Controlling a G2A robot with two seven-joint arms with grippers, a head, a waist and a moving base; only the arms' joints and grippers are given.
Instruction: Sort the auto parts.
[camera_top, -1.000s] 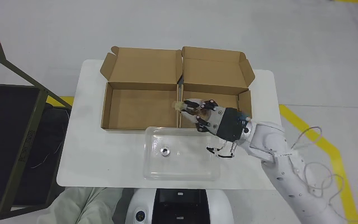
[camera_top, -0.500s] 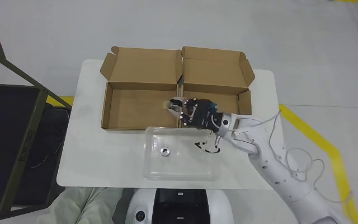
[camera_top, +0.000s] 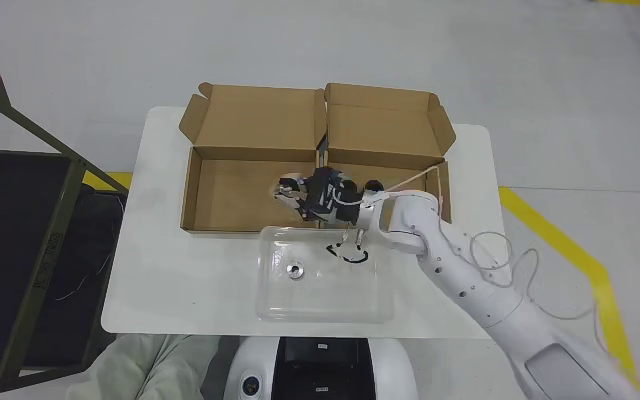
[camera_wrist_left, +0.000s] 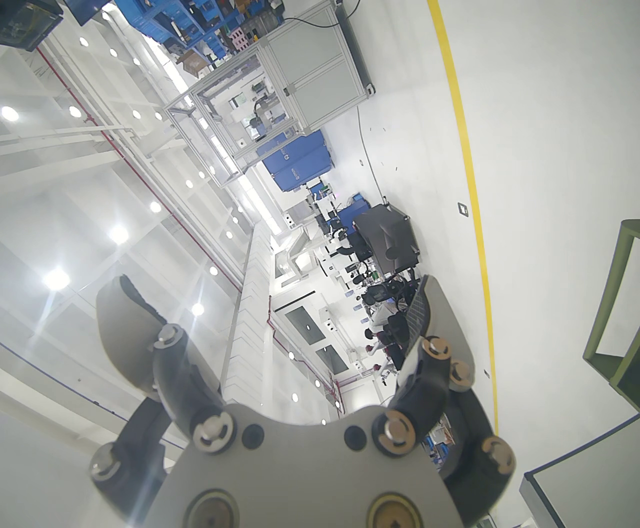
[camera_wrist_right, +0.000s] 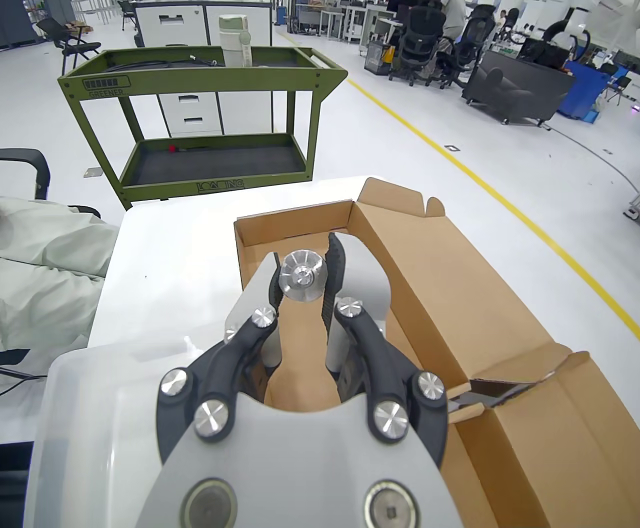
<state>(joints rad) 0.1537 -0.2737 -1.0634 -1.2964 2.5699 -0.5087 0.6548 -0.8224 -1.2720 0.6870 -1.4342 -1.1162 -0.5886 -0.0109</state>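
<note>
Two ribbed fingers (camera_wrist_right: 334, 270) of the right pincer (camera_wrist_right: 303, 276) are clamped on a small round metal part (camera_wrist_right: 302, 287), whose bright face is turned towards the wrist camera. From above, we see this pincer hanging over the left cardboard box (camera_top: 192, 200). It is inside the box's right-hand half, close to the wall next to the right cardboard box (camera_top: 438, 185). Both boxes stand open with flaps up, side by side along the far edge of the desk (camera_top: 150, 260). Just in front of them, at the middle of the near edge, lies a clear tray (camera_top: 268, 300) with a second metal part (camera_top: 295, 270) in its left half. The left pincer (camera_wrist_left: 275, 320) points out at the hall, spread wide with nothing between its fingers.

We judge that the carry is nearly over and the drop into the left box is the step in hand. The next move calls for us to lower the part towards the bare cardboard floor, clear of the shared wall, and only then part the fingers. A round piece let go from high up may roll or bounce. After that, we expect the part in the tray to need fetching, and we cannot tell from here which box it belongs in.
</note>
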